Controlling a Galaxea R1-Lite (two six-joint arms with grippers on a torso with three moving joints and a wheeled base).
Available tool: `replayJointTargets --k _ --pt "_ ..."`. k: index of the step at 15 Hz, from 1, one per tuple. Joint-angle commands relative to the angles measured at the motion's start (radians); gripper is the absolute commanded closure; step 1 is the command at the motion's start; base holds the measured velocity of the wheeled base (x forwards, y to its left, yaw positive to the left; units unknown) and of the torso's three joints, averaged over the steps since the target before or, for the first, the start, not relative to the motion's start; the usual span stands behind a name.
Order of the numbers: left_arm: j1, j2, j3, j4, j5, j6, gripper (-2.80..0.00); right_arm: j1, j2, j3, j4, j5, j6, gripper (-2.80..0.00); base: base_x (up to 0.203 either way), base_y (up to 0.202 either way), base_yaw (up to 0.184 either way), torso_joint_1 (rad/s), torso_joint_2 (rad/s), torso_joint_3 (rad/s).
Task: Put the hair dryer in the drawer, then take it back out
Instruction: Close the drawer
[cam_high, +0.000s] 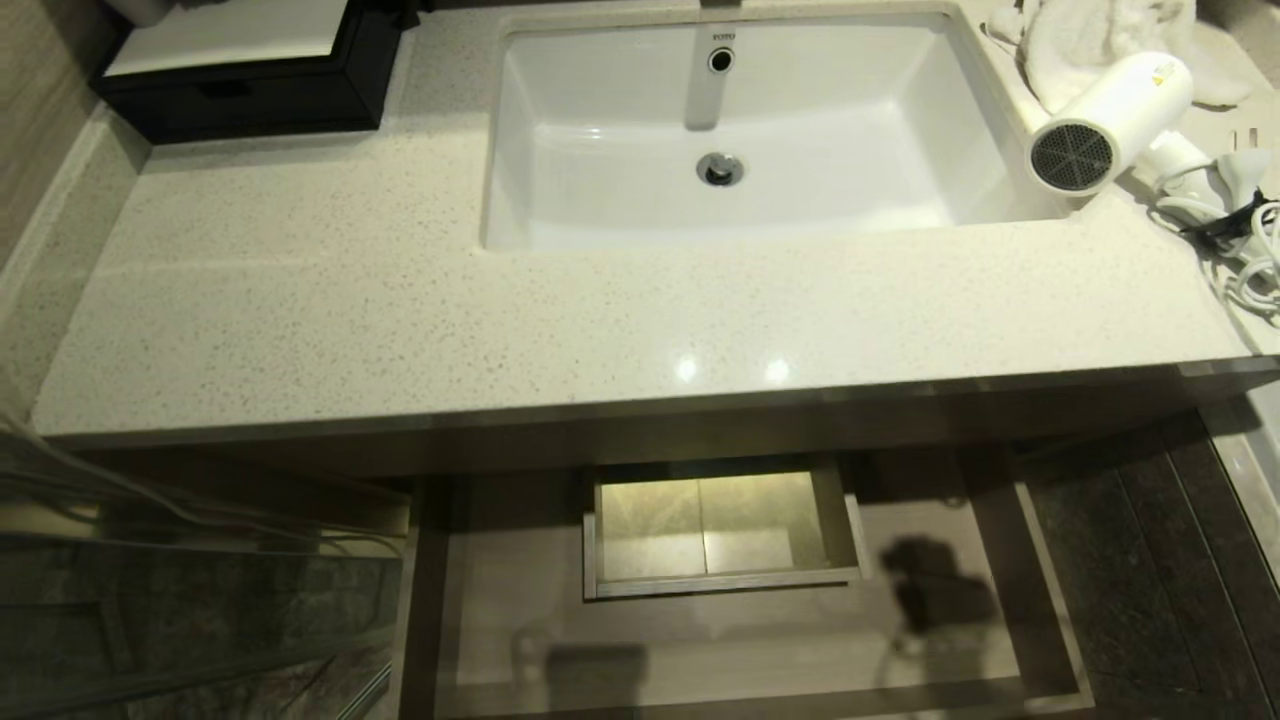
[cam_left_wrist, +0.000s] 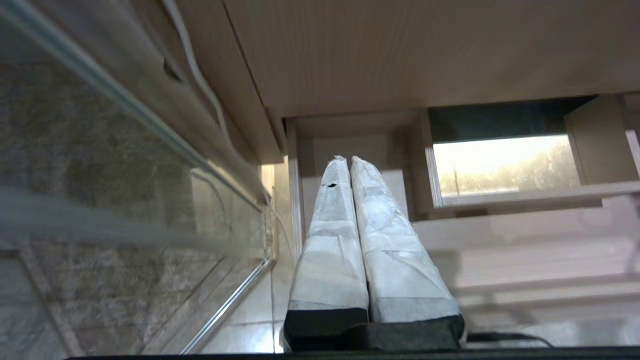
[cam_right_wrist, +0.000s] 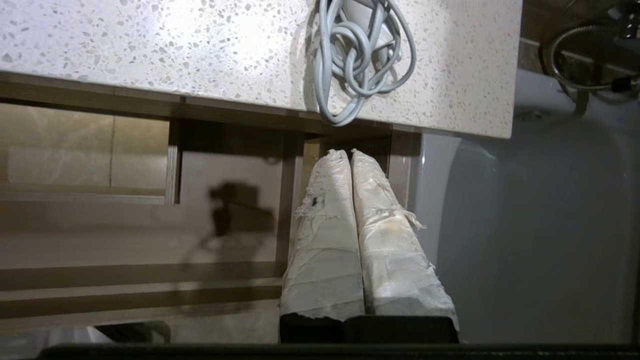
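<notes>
1. Far left, back of the bench (cam_high: 400, 330): a black box (cam_high: 240, 70) with a pale top. Nothing to do with the job.
2. Left claw (cam_left_wrist: 348, 159) is parked low by the glass panel (cam_left_wrist: 125, 200), under the bench edge. Its taped fingers (cam_left_wrist: 330, 240) are pressed together, holding nothing. Looks idle.
3. Middle: the sink (cam_high: 740, 130), dry as far as I can tell, drain in the centre.
4. Below it, the drawer (cam_high: 760, 640) is pulled out wide and looks bare, just a shadow on the floor of it. The boxed cutout (cam_high: 715, 530) sits at mid-back.
5. Right claw (cam_right_wrist: 348, 152) is down in front of the bench's right end, near the drawer's right side, pointing forward and down below the bench edge. Fingers (cam_right_wrist: 325, 240) shut tight, nothing between them.
6. Far right on the bench: the dryer (cam_high: 1110, 120) lies on its side beside the sink, grille facing the front, barrel leaning on a towel (cam_high: 1110, 35). Its cord (cam_high: 1240, 250) is piled in loose loops near the front edge, one loop hanging just over it in the right wrist view.
7. My read: drawer's open, dryer not picked up yet, so we're at the fetch-the-dryer bit of step one.
8. Next, I'd guess the right claw has to come up over the bench, spread its fingers, and grab the barrel or handle. The trailing cord could snag on the edge on the way down.
</notes>
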Motion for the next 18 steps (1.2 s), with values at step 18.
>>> replayJointTargets --k 18 --pt "-0.001 0.0 0.0 0.0 0.0 0.0 0.0 0.009 -0.161 0.19 -0.114 0.007 0.0 0.0 0.0 0.0 0.0 -0.314 0.09 -0.223"
